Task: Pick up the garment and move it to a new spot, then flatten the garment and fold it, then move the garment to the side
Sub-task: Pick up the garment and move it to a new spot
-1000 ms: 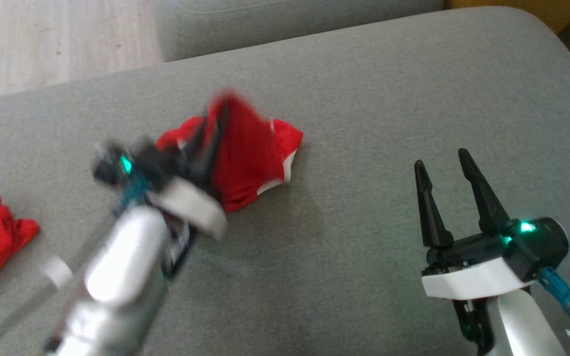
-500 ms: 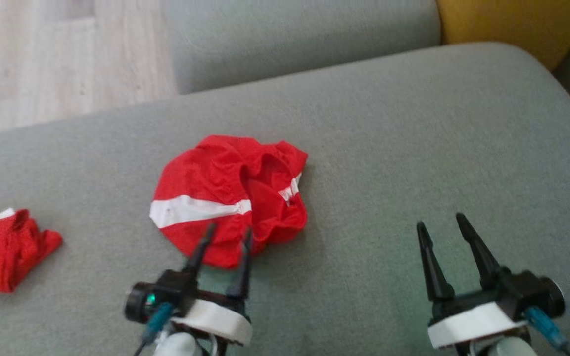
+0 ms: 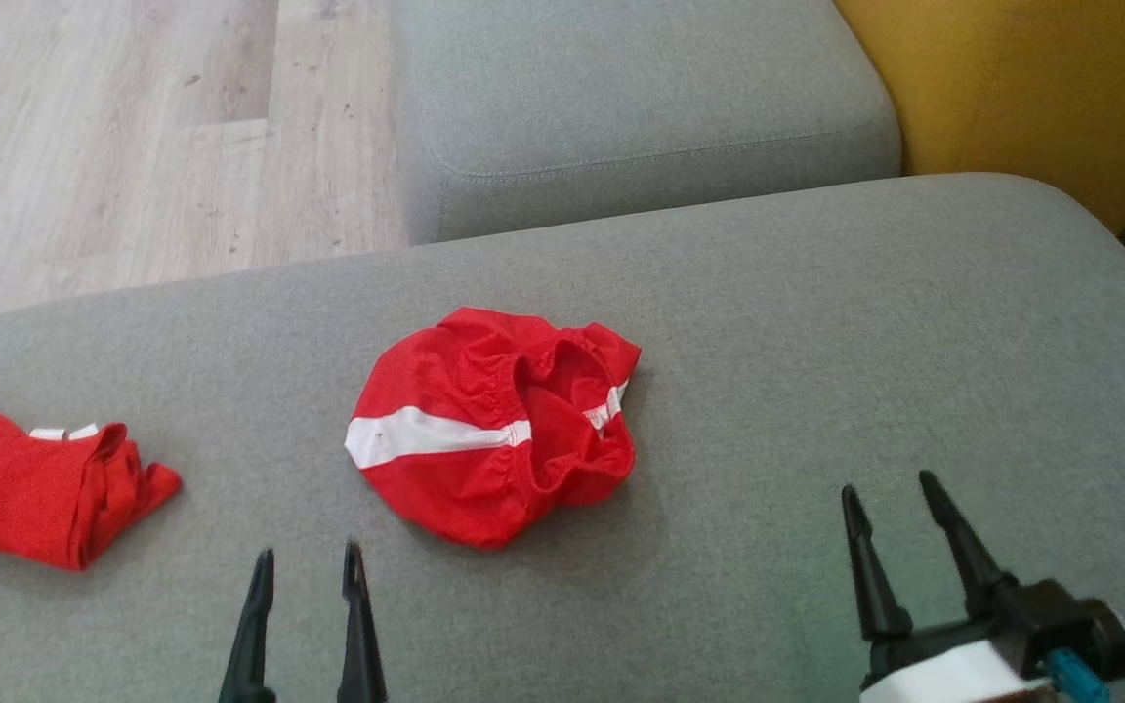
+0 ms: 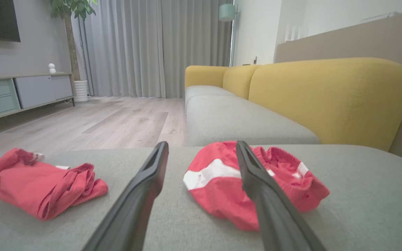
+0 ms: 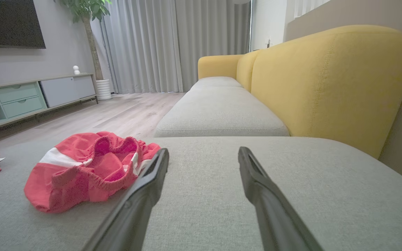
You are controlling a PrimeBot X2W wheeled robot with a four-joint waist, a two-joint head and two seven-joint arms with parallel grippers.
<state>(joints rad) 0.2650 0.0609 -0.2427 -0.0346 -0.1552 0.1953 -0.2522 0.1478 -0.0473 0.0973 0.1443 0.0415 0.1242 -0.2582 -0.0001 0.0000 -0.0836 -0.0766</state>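
On grey fabric sofa seat [image 3: 816, 322], centre: crumpled red white-striped garment [image 3: 484, 439] | left edge: second red cloth bundle [image 3: 35, 488] | left gripper [image 3: 309, 552]: jaws spread | right gripper [image 3: 887, 484]: jaws spread

Grey sofa cushions [image 3: 816, 293] with yellow backrests [image 4: 326, 97] stand on pale wood floor [image 3: 133, 146] near grey curtains [image 4: 145, 48] and a low cabinet [image 4: 19, 90].

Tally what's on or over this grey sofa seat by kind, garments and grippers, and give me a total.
Red garments: 2, the striped garment in the middle and the bunched garment to the robot's left.
Grippers: 2, the left gripper and the right gripper, both open and holding nothing.
Total: 4
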